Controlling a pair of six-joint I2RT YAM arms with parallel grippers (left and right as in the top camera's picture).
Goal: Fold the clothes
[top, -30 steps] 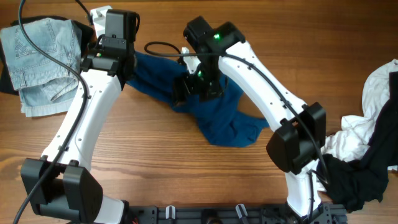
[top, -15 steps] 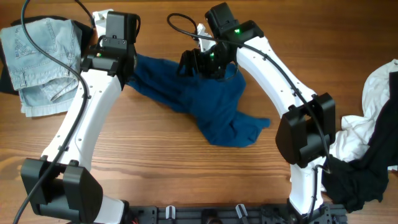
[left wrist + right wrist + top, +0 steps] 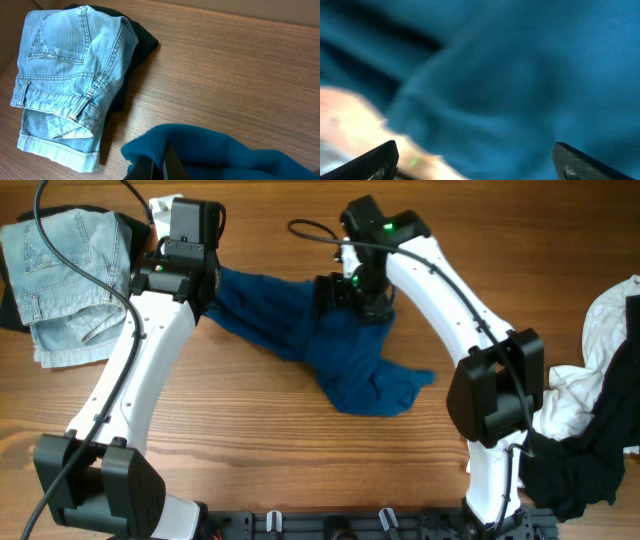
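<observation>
1. At the far left of the wooden table (image 3: 250,430) lies a folded pale blue denim piece (image 3: 65,280); the left wrist view shows its stitched seams and back pocket, and any tag on it is too small to read.
2. A black garment (image 3: 142,40) lies beneath the denim, its edge showing along the denim's right side.
3. A small white part of the left gripper shows, partly hidden behind the left arm.
4. The left gripper (image 3: 161,165) is clamped on an edge of the dark blue shirt (image 3: 340,360); the cloth bunches up around its closed fingers, near the denim but apart from it.
5. The shirt lies crumpled in the middle of the table, stretched from the left gripper towards the right and trailing down to a rumpled end nearer the robot's base.
6. The right gripper (image 3: 350,295) hangs just over the shirt's upper right part with its jaws spread wide, holding nothing; its wrist view is filled with blurred blue cloth.
7. At the far right, a white garment (image 3: 610,310) and a black heap (image 3: 585,460) lie tangled together, well apart from the shirt.
</observation>
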